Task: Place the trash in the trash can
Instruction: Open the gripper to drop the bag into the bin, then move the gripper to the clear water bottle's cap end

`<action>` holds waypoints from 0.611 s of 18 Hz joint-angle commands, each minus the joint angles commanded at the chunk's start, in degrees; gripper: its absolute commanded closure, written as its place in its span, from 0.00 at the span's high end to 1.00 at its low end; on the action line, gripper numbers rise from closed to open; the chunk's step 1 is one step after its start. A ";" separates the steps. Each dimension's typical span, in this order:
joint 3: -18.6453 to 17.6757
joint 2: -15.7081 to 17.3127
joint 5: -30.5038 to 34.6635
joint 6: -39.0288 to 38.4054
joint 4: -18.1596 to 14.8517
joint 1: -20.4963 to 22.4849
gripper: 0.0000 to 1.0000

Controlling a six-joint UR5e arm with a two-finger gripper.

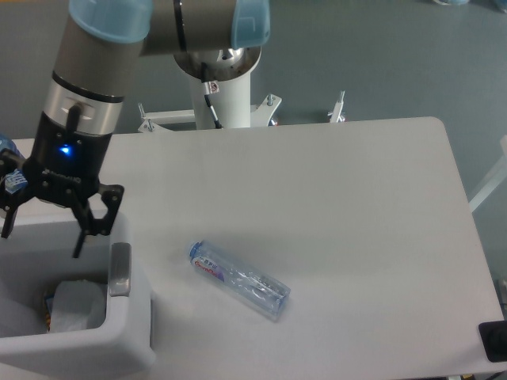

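Note:
The white trash can (127, 336) stands at the table's front left corner, a grey metal strip (120, 268) on its right rim. Inside it lies the crumpled white wrapper (78, 305). My gripper (43, 237) hangs over the bin's back part, open, with nothing between its fingers. The clear crushed bottle (238, 279) with a red-and-purple label lies on its side on the table, to the right of the bin and well apart from the gripper.
A small blue-labelled bottle (9, 176) shows at the left edge, mostly hidden behind the gripper. The arm's white base post (226, 99) stands behind the table's back edge. A colourful packet (49, 309) peeks out under the wrapper in the bin.

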 joint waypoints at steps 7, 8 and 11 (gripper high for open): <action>-0.52 -0.62 5.61 -12.91 -0.17 8.79 1.00; -0.87 -0.62 7.63 -14.15 -0.26 9.58 1.00; -2.63 -2.02 11.42 -15.12 -0.62 10.91 1.00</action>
